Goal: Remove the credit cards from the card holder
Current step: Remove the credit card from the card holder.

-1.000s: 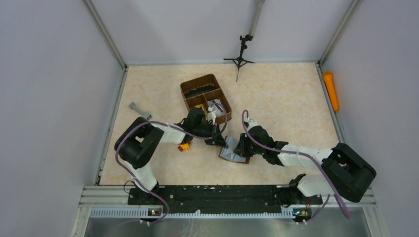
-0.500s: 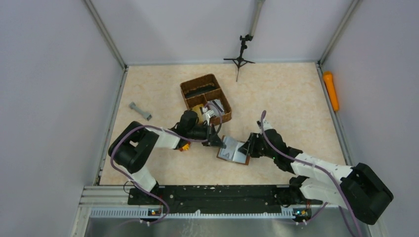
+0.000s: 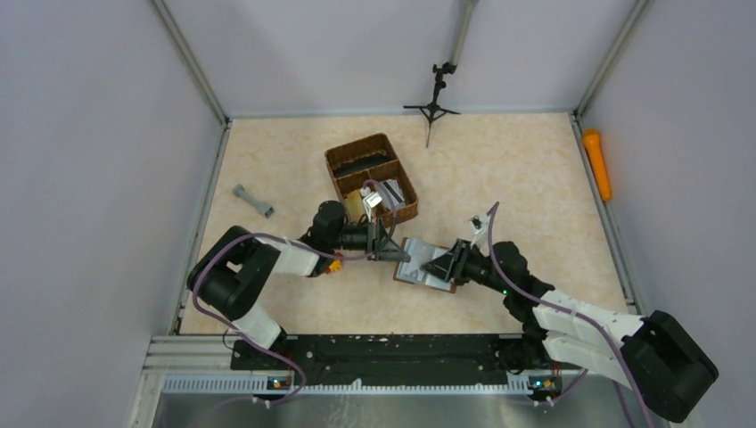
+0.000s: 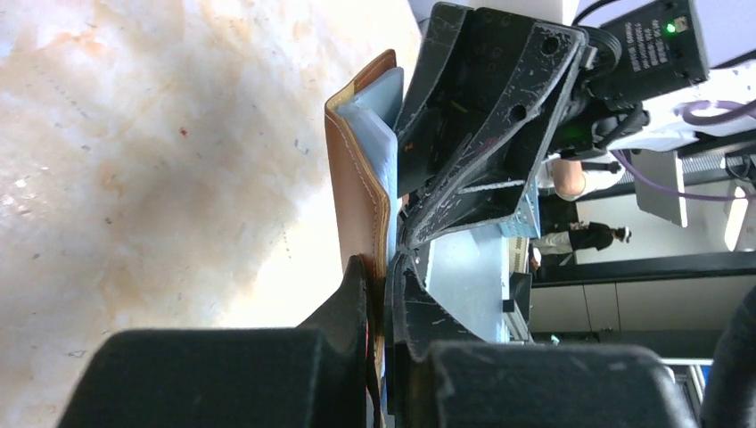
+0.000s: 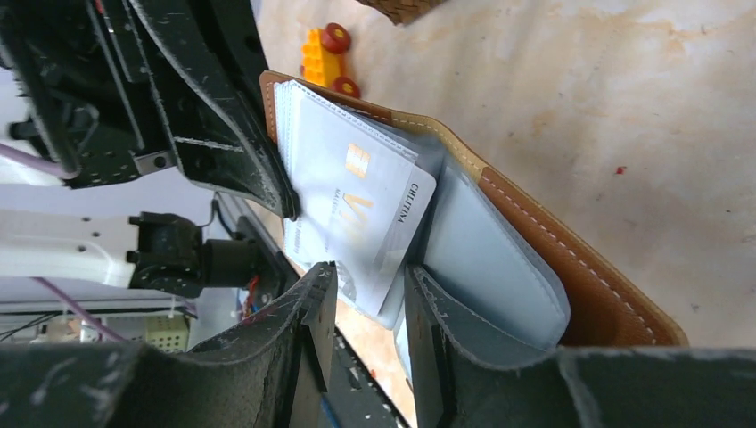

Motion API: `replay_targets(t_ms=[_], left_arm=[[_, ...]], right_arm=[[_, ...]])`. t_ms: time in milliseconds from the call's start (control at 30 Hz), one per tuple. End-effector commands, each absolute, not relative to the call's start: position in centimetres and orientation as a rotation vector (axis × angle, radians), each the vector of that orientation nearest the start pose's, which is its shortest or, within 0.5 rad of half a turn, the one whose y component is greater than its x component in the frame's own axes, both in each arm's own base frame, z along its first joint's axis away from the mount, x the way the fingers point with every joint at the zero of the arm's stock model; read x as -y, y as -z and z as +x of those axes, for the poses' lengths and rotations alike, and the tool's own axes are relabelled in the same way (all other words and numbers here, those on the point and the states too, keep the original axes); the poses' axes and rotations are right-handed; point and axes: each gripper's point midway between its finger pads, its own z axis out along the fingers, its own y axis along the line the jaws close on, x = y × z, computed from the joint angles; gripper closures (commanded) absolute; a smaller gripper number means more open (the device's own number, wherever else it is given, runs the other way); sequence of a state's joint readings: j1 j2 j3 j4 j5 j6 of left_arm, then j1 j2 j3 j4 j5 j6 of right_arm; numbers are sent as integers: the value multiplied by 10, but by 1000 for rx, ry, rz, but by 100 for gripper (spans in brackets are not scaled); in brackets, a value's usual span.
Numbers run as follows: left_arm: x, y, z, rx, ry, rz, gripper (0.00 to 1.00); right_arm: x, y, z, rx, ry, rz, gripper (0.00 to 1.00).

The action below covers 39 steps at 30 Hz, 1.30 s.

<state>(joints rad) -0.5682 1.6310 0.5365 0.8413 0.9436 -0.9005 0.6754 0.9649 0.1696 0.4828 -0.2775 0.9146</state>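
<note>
The topmost credit card (image 5: pixel 357 205), a thin grey-silver rectangle with a gold chip, sits half out of a clear sleeve in the small brown leather card holder (image 5: pixel 571 267). Its free short edge points at the right end effector (image 5: pixel 372 272), and its long axis runs straight into that end effector's gap. One corner of the card already lies between the two black fingers (image 5: pixel 312 303). They stand parted, with daylight on both sides of the card, so the right end effector is released and grips nothing.

More cards or sleeves are stacked under it, but how many cannot be told.

The card holder (image 3: pixel 419 266) is held open above the pale worktop (image 3: pixel 517 178), just off the near corner of the brown woven compartment basket (image 3: pixel 332 169) on the side toward the arm bases. It spreads from the basket side outward to the right.

The left end effector (image 4: pixel 379 263) is clenched on the holder's leather edge nearest the basket, pinning it. The right end effector (image 3: pixel 443 266) meets the holder from the end farther from the basket.

So the right arm is the nearer to the card's exposed end. As I judge it, the move turns on closing over that corner and drawing along the card's length, away from the basket and from the left clamp. A sideways pull would likely jam the card in the sleeve or drag the holder with it.
</note>
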Motion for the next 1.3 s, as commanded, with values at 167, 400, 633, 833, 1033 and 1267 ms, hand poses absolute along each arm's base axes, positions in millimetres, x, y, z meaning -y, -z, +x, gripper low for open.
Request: replay_targets(t_ms=[167,400,633,833,1033,1267], left_arm=[[317,-186,181,-1802,1955,616,100],[317,-186,182,-1801,1958,617,100],[318,-184,182,-1813,1949,620,100],[320,-184,180,-1812,1957,632,100],[328,-182,173,-1818,1930,692,100],[330,-176,173,-1857,1905,699,100]], right_arm=[[-249,-157,180,-1855,-1444,18,64],[-245,-181,172,-1734,-1512,1,81],[-244,-195,166,-1661,-1563,-28,90],[-246,-197,167,-1668,-1562,-32,100],[-250,-197,167,-1680,-1570,-52,88],[-251,-203,163,-1650,-1600,-77,86]])
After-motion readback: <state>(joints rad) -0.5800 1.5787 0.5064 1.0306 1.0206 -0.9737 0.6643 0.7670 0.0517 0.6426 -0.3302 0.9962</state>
